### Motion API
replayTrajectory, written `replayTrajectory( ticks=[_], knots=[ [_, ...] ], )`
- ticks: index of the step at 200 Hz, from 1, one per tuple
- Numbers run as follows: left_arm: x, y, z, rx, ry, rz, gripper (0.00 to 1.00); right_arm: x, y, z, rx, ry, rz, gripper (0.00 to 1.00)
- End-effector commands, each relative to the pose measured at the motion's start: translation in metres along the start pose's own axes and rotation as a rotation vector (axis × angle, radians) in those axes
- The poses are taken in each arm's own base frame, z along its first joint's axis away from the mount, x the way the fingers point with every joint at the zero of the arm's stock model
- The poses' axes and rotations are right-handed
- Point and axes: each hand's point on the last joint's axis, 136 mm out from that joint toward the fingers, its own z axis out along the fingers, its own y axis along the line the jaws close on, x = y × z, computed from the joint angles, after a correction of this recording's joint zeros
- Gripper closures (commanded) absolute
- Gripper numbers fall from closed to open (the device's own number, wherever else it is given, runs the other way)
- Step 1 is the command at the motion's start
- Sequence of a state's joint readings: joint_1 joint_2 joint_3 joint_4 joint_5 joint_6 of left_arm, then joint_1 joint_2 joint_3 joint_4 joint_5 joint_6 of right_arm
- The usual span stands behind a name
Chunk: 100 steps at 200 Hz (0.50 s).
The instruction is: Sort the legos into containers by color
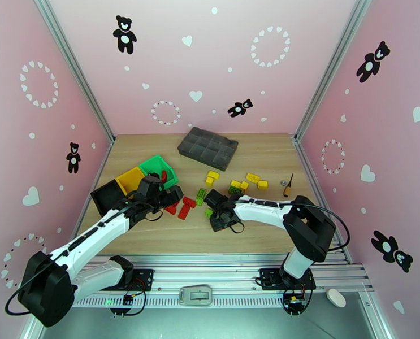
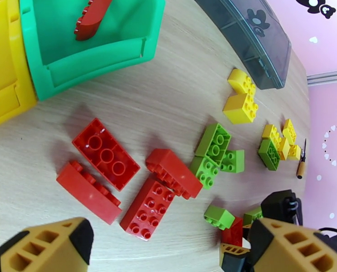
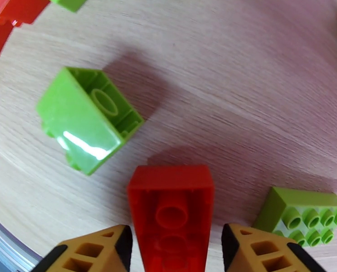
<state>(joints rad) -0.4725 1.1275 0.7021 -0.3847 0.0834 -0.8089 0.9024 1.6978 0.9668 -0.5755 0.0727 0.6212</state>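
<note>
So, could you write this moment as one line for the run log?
left claw: open, empty, near loose red legos | right claw: red lego between its fingers, grip unclear | green bin: holds stray red piece

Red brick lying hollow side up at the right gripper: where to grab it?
Take the red brick across its two opposite side walls, coming down from above. Its hollow side faces up, so those walls stand upright and parallel, and the right gripper has a finger beside each.

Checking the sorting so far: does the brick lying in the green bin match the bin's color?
No, the brick inside the green bin is red.
</note>
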Motion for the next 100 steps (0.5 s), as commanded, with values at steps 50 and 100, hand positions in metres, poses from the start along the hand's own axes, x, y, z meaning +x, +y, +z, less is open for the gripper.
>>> replayTrajectory(
  ticks=[50,100],
  knots=[
    [0.000,-0.009,0.008,0.056,0.024,-0.017,0.05,-0.007,0.000,-0.016,0.004,-0.037,-0.004,0.70],
    [-0.020,-0.031,0.012,0.166,0.039,-0.061,0.05,-0.038,0.029,-0.060,-0.138,-0.138,-0.037,0.76]
  ],
)
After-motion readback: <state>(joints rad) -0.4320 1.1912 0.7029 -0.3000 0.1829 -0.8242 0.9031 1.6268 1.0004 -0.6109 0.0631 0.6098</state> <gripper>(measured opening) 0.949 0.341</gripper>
